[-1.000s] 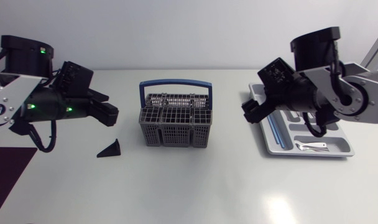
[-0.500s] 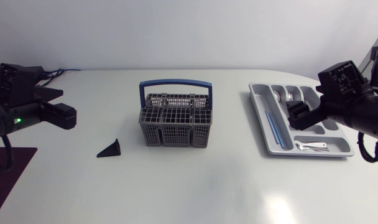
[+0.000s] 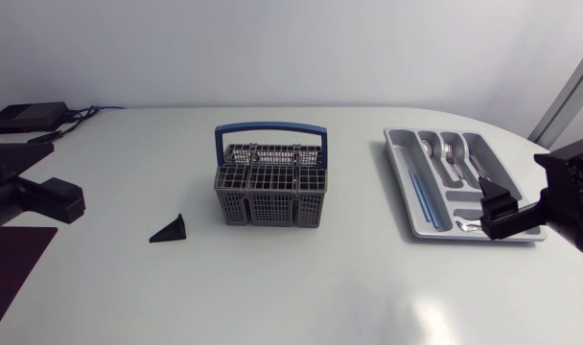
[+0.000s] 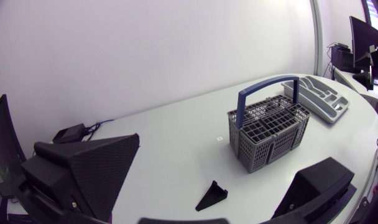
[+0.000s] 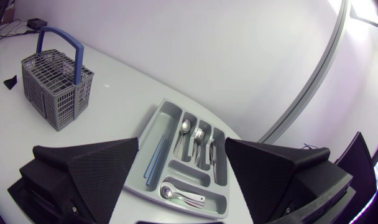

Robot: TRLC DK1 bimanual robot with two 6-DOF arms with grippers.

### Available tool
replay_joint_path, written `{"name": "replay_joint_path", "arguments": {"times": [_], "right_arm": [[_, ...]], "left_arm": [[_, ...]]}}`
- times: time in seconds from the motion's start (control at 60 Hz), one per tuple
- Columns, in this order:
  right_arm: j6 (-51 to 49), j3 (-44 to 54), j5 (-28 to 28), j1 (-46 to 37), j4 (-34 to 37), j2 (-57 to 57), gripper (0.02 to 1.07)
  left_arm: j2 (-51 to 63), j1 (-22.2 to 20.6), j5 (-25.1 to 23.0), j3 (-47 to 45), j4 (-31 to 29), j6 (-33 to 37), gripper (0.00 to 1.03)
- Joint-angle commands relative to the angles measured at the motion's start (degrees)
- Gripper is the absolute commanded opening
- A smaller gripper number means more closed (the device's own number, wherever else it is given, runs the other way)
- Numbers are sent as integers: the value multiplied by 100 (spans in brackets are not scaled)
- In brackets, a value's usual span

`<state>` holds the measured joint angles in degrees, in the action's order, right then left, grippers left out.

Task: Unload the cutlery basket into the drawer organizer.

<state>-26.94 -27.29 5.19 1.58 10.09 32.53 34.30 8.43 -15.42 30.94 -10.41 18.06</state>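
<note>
**Q:** Where is the cutlery basket, and which way does it lie?

**A:** The grey cutlery basket [image 3: 269,196] stands upright near the middle of a plain white counter [image 3: 301,278] with a rounded edge. Seen from above, its long side runs left to right. A blue handle [image 3: 269,127] arches over it along that same line.

**Q:** And the drawer organizer?

**A:** The grey drawer organizer [image 3: 403,192] lies flat to the right of the basket, well apart from it. Its long axis runs from the near edge of the counter toward the far edge, slightly slanted. Two thin blue rods lie lengthwise in the long slot nearest the basket. Spoons [image 5: 184,127] and forks [image 5: 200,133] lie in the slots beside it, also lengthwise. More metal cutlery lies in the cross compartment at the near end, but I cannot tell which pieces.

**Q:** What else is on the counter?

**A:** A small black wedge [image 3: 169,230] sits to the left of the basket, nearer the front. A small black box [image 3: 28,117] with cables sits at the far left corner.

**Q:** How are the grippers?

**A:** The left gripper [image 4: 229,158] is released, its broad fingers spread wide and touching no object. It sits at the counter's left edge, well apart from the basket. The right gripper [image 5: 183,146] is also released and spread wide. It is at the organizer's near right corner, and in the overhead view it covers part of that end.
</note>
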Motion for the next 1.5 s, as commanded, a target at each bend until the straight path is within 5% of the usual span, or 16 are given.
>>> {"name": "replay_joint_path", "arguments": {"times": [0.0, 0.317, 0.333, 1.483], "right_arm": [[-110, 242, -9, -123, -68, -353, 102], [496, 852, -185, -227, -217, -1145, 102], [-171, 619, -537, -782, 72, -1100, 102], [-171, 1490, -440, -923, 494, -3069, 102]], "left_arm": [[-302, 63, -66, -246, 66, 66, 99], [-1219, -147, 286, -978, 284, -414, 99], [-1427, -8, -75, -782, 171, -163, 99], [-3044, 133, -110, -1793, 382, -391, 99]]}}
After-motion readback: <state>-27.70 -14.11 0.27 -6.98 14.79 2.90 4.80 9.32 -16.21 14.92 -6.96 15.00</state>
